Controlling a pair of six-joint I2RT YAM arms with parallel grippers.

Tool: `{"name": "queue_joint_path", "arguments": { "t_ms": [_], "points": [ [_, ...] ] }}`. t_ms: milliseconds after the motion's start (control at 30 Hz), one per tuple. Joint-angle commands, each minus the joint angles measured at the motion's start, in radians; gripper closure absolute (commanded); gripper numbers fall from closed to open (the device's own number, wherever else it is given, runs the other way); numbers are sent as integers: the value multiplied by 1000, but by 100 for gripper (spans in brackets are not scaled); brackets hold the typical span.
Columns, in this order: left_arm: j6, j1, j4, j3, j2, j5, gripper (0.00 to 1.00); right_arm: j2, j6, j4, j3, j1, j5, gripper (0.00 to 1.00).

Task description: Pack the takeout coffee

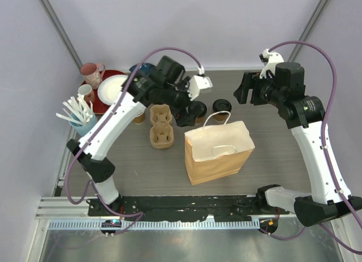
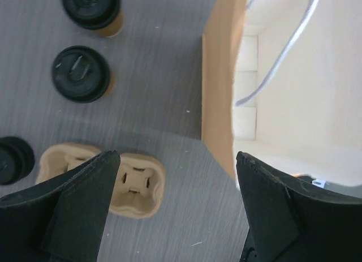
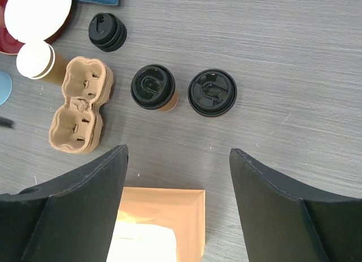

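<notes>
both cups stand upright on the grey desk [image 1: 271,160], outside the bag: a takeout coffee [image 3: 154,87] with its black lid on, and just beside it, apart by a narrow gap, a second takeout coffee [image 3: 212,92]. they sit on the far side of the open paper bag [image 1: 218,154], between the moulded cup carrier [image 3: 79,106] and the right arm. the carrier's pockets hold nothing. the left end effector [image 2: 178,205] hovers above the desk by the bag's edge, its fingers [image 2: 73,205] spread wide with nothing between them. the right end effector [image 3: 178,211] hangs over bare desk beside the two cups, also spread wide and holding nothing. a stack of black lids [image 3: 107,31], a lidless cup [image 3: 35,59] and a white plate [image 3: 39,13] lie near the carrier's far end.
</notes>
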Motion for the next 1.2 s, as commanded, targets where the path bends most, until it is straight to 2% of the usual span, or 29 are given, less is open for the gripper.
{"name": "queue_joint_path", "arguments": {
  "t_ms": [0, 133, 233, 267, 333, 400, 467, 567, 667, 800, 933, 1100, 1167],
  "points": [
    [-55, 100, 18, 9, -120, 9, 10, -1, -2, 10, 30, 1, -16, 22],
    [-99, 298, 89, -165, -198, 38, 16, -7, -14, 11, 14, -1, -19, 22],
    [-133, 369, 145, -331, -216, -27, 35, -6, -22, 11, 0, -1, -18, 22],
    [-154, 402, 162, -412, -218, -50, 44, -4, -23, 13, -3, 1, -18, 22],
    [-173, 424, 208, -518, -212, -99, 50, -1, -22, 17, -14, -1, -18, 22],
    [-222, 439, 271, -583, -198, -127, 50, -1, -22, 30, -25, 1, -21, 22],
    [-271, 441, 372, -670, -201, -185, 43, -1, -19, 40, -40, 1, -22, 22],
    [-341, 439, 492, -768, -212, -256, 43, -1, -22, 44, -51, -1, -21, 23],
    [-373, 439, 538, -813, -204, -270, 43, -9, -32, 42, -63, -1, -16, 22],
    [-391, 439, 540, -821, -144, -241, 44, -12, -39, 48, -76, -1, -7, 22],
    [-392, 441, 538, -813, -88, -236, 50, -12, -42, 48, -80, -1, -7, 22],
    [-386, 439, 532, -804, -64, -242, 54, -20, -55, 48, -88, 1, -4, 22],
    [-383, 439, 529, -807, -67, -233, 58, -23, -60, 47, -89, -1, -4, 22]
  ]
}}
